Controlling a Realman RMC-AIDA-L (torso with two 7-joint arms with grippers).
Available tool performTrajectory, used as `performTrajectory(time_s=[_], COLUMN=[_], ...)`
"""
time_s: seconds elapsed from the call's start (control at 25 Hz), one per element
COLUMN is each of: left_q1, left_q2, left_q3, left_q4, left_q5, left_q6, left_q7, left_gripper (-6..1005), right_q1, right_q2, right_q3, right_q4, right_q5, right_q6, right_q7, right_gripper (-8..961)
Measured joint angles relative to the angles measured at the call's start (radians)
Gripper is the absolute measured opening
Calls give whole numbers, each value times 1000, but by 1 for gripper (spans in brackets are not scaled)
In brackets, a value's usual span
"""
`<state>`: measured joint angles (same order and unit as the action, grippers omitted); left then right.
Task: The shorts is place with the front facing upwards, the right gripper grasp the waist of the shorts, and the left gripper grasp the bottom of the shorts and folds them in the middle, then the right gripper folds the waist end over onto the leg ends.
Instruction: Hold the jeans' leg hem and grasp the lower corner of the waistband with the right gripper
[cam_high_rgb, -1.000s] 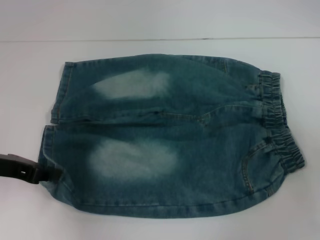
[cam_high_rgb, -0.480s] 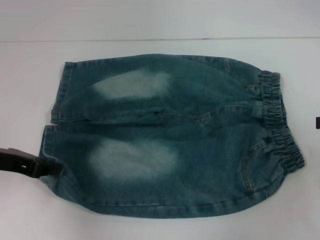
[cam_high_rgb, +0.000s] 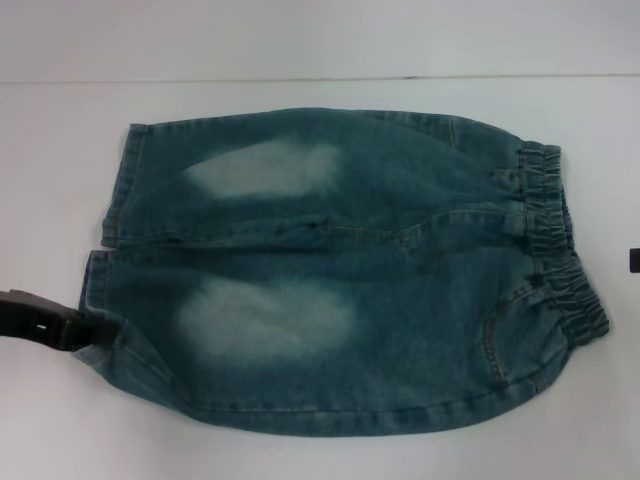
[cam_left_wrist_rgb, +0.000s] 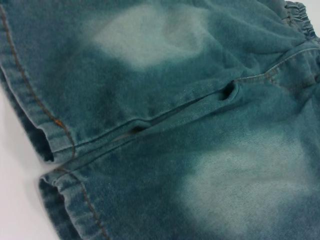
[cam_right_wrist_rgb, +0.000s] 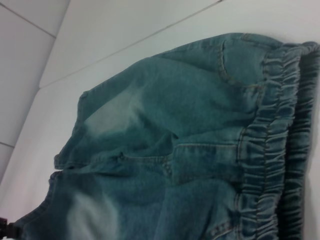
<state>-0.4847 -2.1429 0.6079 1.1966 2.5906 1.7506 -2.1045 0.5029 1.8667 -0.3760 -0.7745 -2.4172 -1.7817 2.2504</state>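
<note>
The shorts (cam_high_rgb: 340, 270) lie flat with the front up, pale patches on both legs. The waist of the shorts (cam_high_rgb: 560, 250) is at the right and the bottom of the shorts (cam_high_rgb: 115, 215) at the left. My left gripper (cam_high_rgb: 100, 328) comes in from the left edge and is shut on the near leg's hem corner, where the denim is bunched and raised. The left wrist view shows the two hems (cam_left_wrist_rgb: 55, 155) up close. Only a dark sliver of my right gripper (cam_high_rgb: 634, 260) shows at the right edge, beside the waist. The right wrist view shows the gathered waistband (cam_right_wrist_rgb: 280, 150).
The shorts rest on a white table (cam_high_rgb: 320, 455). A seam line in the table (cam_high_rgb: 300, 79) runs behind them. White margins lie around the garment on all sides.
My left gripper has shifted slightly away from me with the hem corner, so the near leg's lower left edge has pulled inward and lifted. A sliver of the right gripper has appeared at the right edge.
</note>
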Motion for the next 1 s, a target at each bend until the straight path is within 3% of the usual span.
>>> performTrajectory(time_s=[0.52,1.0], left_q1=[11,2], left_q2=[-8,-8], left_q3=[2,6], left_q4=[-2,13], left_q5=[-8,-46], left_q6=[-1,9], left_q7=[10,8], left_gripper=[52,52], right_q1=[2,24], right_q2=[13,-2], right_q3=[-11,-67], right_q4=[-3,-10], right_q5=[-5,-10], right_q6=[21,35], right_q7=[-58,44], right_gripper=[841,842])
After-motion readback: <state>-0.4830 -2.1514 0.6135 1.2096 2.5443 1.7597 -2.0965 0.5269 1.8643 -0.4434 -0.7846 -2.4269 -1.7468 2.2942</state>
